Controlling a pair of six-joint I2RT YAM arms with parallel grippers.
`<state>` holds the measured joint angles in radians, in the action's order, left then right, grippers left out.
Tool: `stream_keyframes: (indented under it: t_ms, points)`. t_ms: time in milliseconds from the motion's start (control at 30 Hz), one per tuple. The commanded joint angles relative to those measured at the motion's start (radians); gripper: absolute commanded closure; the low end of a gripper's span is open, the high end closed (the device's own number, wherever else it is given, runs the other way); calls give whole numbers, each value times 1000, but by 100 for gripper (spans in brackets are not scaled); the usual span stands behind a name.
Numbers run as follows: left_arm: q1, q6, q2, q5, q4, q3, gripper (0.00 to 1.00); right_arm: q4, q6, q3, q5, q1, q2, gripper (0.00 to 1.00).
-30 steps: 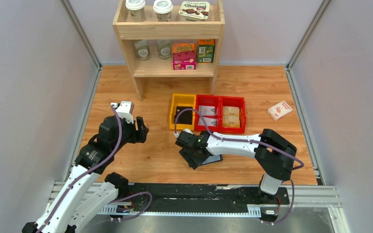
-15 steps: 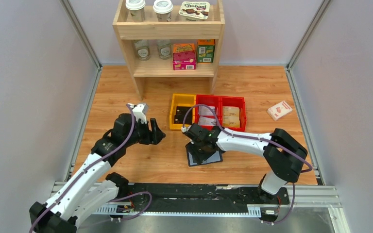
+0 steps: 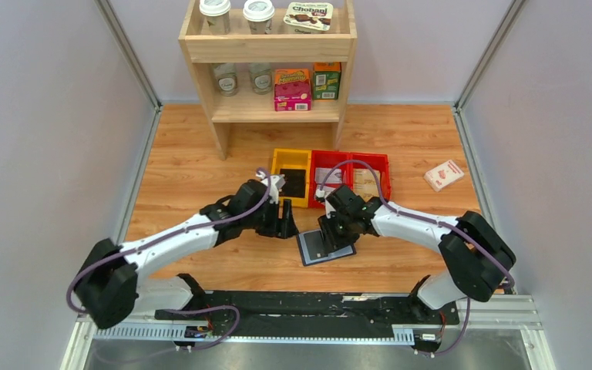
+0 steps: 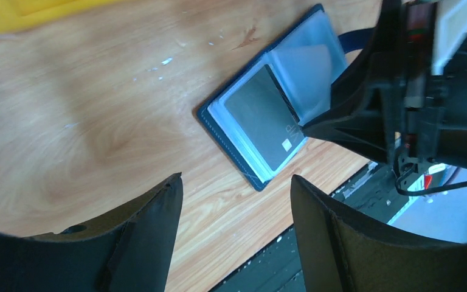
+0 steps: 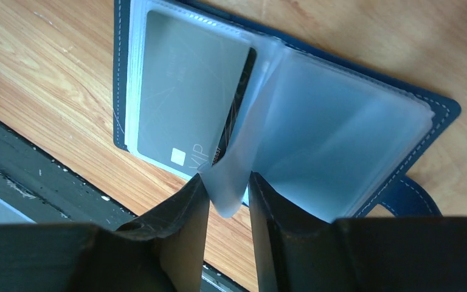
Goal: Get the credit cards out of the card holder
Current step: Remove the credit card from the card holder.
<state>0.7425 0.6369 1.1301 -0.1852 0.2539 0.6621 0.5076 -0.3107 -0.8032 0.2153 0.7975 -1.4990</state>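
Note:
The navy card holder [image 3: 314, 253] lies open on the wood near the table's front edge. In the right wrist view its navy cover [image 5: 425, 100] frames pale clear sleeves. A grey-looking credit card [image 5: 188, 103] sits in the left sleeve, with a black card edge [image 5: 238, 109] behind it. My right gripper [image 5: 228, 182] stands over the holder's near edge. Its jaws are narrow, and a lifted sleeve corner [image 5: 231, 188] stands between them. My left gripper [image 4: 236, 179] hovers open and empty just left of the holder [image 4: 234, 159], above bare wood. In the top view the two grippers [image 3: 287, 225] [image 3: 331, 231] face each other.
A yellow bin [image 3: 290, 179] and red bins [image 3: 351, 181] sit just behind the holder. A white-and-red box [image 3: 443, 175] lies at the right. A wooden shelf [image 3: 270, 54] stands at the back. The black rail [image 3: 308, 308] runs along the near edge.
My left arm has swung right, up to the holder. My right gripper has shifted only slightly over the holder, and its jaws have narrowed around a sleeve.

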Motion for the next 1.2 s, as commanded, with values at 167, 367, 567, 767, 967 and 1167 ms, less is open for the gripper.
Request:
stream_keyframes:
  t_ms: [167,367,567,767,967,1167]
  points:
    - [116,17,365,-31,8,221,37,-73,-50,50,59,-50,74,67]
    - [159,-29,508,-31,65,327,52,-69,-79,62,29,-67,86,68]
    - [170,-80,638,-42,162,389,67,-52,-126,87,-5,-96,134,67]
    - [172,-77,640,-31,174,369,68,-15,-206,156,-63,-199,236,63]
    - [172,-97,600,-33,170,361,69,57,-249,161,-189,-238,348,62]
    - [172,-89,507,4,137,334,62,-3,-206,153,-93,-236,500,56]
